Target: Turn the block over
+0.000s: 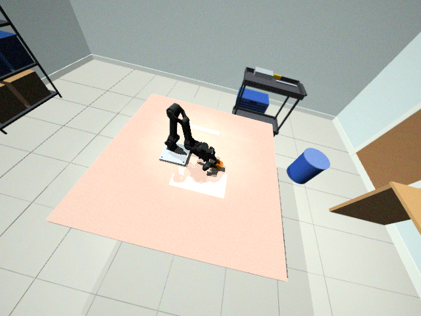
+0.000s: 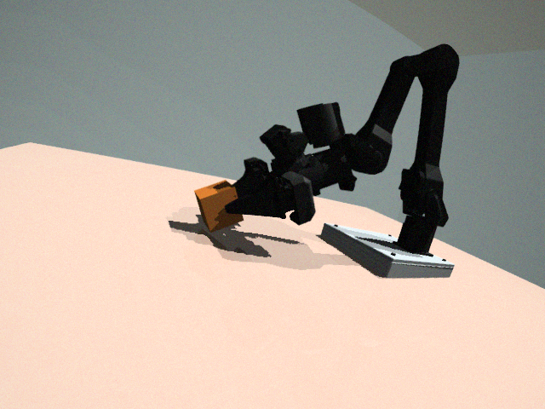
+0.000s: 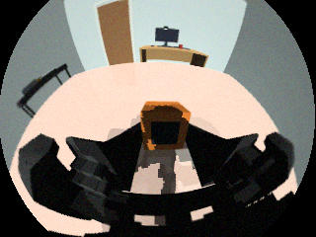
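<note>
An orange block (image 2: 215, 204) is held between the fingers of my gripper (image 2: 232, 200), tilted, with its lower corner at or just above the pink table top. It shows small in the overview (image 1: 219, 163) at the tip of the gripper (image 1: 214, 164). In the wrist view the block (image 3: 165, 126) sits between the two dark fingers, and a dark marked face points back toward the camera. My arm rises steeply from its base plate and bends back down, with the gripper low and almost level. The gripper is shut on the block.
A blue cylinder (image 1: 307, 165) lies on the floor to the right of the table. A black cart (image 1: 270, 93) with a blue bin stands behind it. A shelf rack (image 1: 16, 74) stands far left, and a wooden desk corner (image 1: 380, 204) juts in at the right.
</note>
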